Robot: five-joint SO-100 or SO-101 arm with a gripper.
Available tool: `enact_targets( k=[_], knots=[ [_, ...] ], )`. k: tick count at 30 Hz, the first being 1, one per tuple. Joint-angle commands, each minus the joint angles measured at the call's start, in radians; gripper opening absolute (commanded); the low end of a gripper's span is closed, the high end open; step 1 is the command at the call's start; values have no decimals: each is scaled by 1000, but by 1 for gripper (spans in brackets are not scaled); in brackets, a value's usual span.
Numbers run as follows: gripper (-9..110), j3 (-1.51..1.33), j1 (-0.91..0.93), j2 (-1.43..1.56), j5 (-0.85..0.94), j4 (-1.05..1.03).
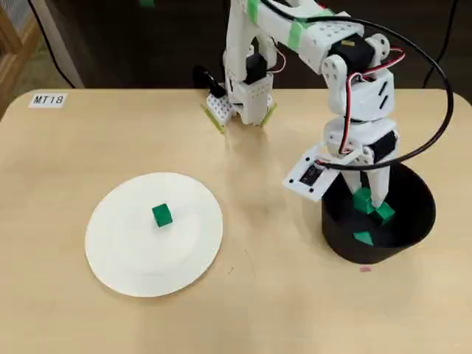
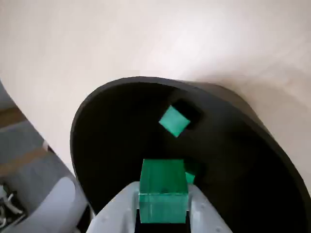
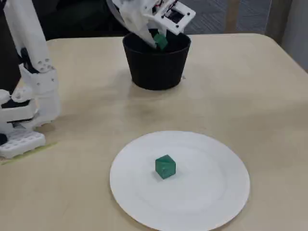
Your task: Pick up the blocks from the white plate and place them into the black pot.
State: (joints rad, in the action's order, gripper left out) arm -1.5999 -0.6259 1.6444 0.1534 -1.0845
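Observation:
In the overhead view my gripper [image 1: 365,200] hangs inside the mouth of the black pot [image 1: 341,243], shut on a green block [image 1: 361,199]. The wrist view shows that block [image 2: 163,191] clamped between the white fingers [image 2: 201,213] above the pot [image 2: 112,145] floor. A second block [image 2: 174,121] lies on the floor and a third [image 2: 190,177] peeks out beside the held one. One more green block [image 1: 162,214] rests near the middle of the white plate [image 1: 118,251]. The fixed view has the plate [image 3: 207,192] and its block [image 3: 165,166] in front, with the gripper [image 3: 160,41] over the pot [image 3: 154,72] behind.
The arm's white base [image 1: 243,96] stands at the table's far edge in the overhead view, seen at the left as the base [image 3: 29,96] in the fixed view. A black cable [image 1: 442,110] loops over the pot. A label "MT18" [image 1: 49,99] is stuck near the corner.

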Motion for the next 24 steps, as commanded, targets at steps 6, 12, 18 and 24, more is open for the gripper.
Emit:
enact_targets(
  k=[6, 12, 18, 24],
  knots=[
    [31, 3, -14, 15, 35, -29],
    [-2, 5, 31, 94, 31, -61],
    [-2, 3, 212, 291, 72, -97],
    [-2, 5, 495, 333, 89, -155]
  ],
)
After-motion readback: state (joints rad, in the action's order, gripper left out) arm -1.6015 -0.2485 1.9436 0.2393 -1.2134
